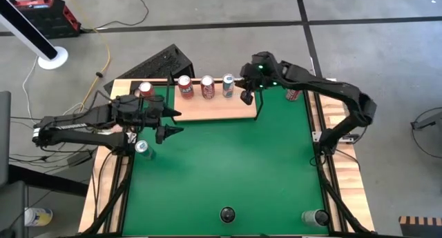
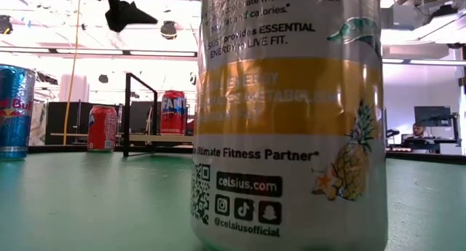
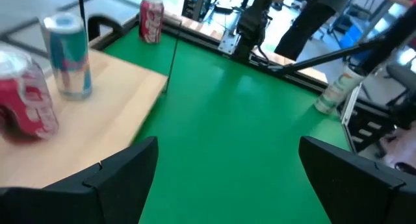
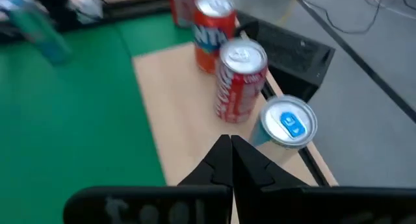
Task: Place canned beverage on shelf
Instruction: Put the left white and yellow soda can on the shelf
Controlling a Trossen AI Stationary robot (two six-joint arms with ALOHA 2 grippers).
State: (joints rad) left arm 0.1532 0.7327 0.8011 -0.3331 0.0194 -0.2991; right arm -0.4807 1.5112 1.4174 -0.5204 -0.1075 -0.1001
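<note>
left gripper (image 1: 168,123) fingers wide at shelf (image 1: 207,108) 9 o'clock, ready for a can; right gripper (image 1: 246,96) pinched shut, empty, at 3 o'clock.

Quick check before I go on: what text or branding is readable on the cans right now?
"celsius.com", "@celsiusofficial", "ESSENTIAL ENERGY", "LIVE FIT.", "Ultimate Fitness Partner": tall white-and-orange can nearest the low camera.
"Red Bull", partly cut off: blue-and-silver can at far left.
"FANTA", partly visible: orange-red can on the light-wood shelf.
Red cola can: "Coca-Cola" script, readable.
</note>
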